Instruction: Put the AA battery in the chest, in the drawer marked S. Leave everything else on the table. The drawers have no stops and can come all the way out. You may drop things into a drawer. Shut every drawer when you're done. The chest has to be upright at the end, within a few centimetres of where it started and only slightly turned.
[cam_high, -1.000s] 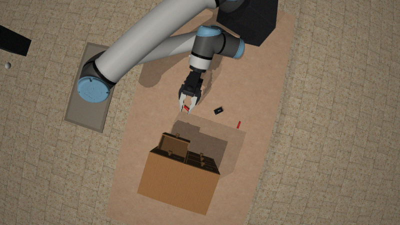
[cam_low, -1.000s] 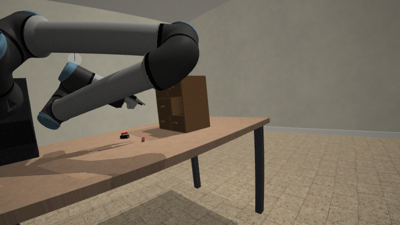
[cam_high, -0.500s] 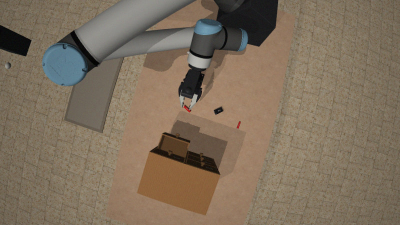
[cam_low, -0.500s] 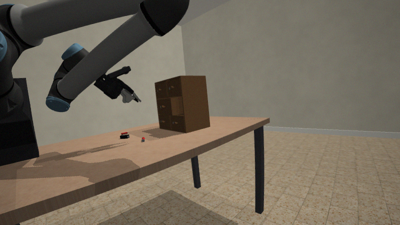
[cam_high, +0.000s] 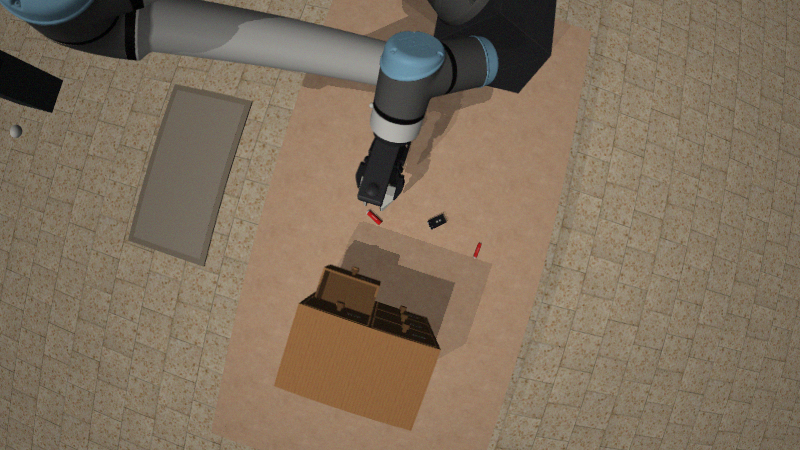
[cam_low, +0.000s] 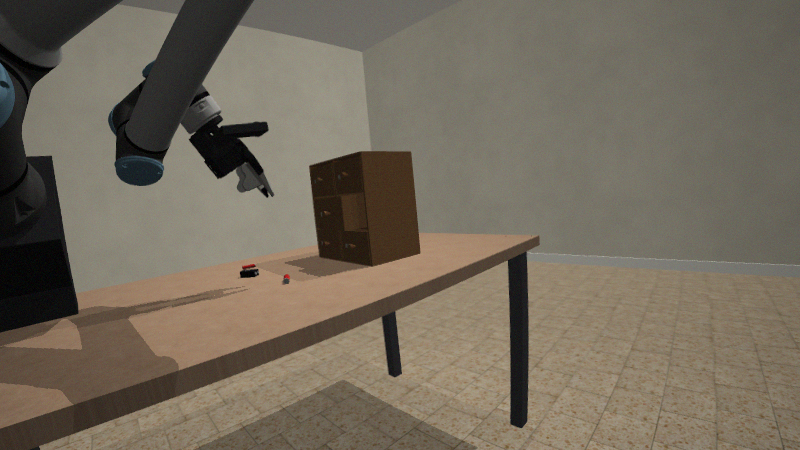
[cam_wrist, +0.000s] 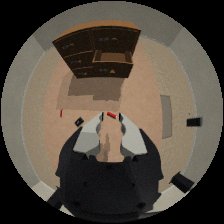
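Our grey fingers (cam_high: 374, 205) (cam_low: 269, 195) are a bit open, holding nothing; we'd pinch the small red tube-shaped battery's (cam_high: 374, 217) (cam_low: 248, 266) (cam_wrist: 111, 115) middle, probably hard and slippery.

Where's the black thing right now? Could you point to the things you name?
In the top view, the black thing (cam_high: 436, 221) (cam_low: 249, 273) (cam_wrist: 79, 121) lies on the table between the two red items.

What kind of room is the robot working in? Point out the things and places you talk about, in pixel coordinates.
Probably a plain test room or lab: a robot arm (cam_high: 268, 41) (cam_low: 184, 67) beside a table (cam_high: 492, 167) (cam_low: 447, 263), bare walls (cam_low: 559, 123), tiled floor (cam_high: 671, 223) (cam_low: 643, 335).

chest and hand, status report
hand partly open, holding nothing
nearer red piece and farther one both on table
one drawer out
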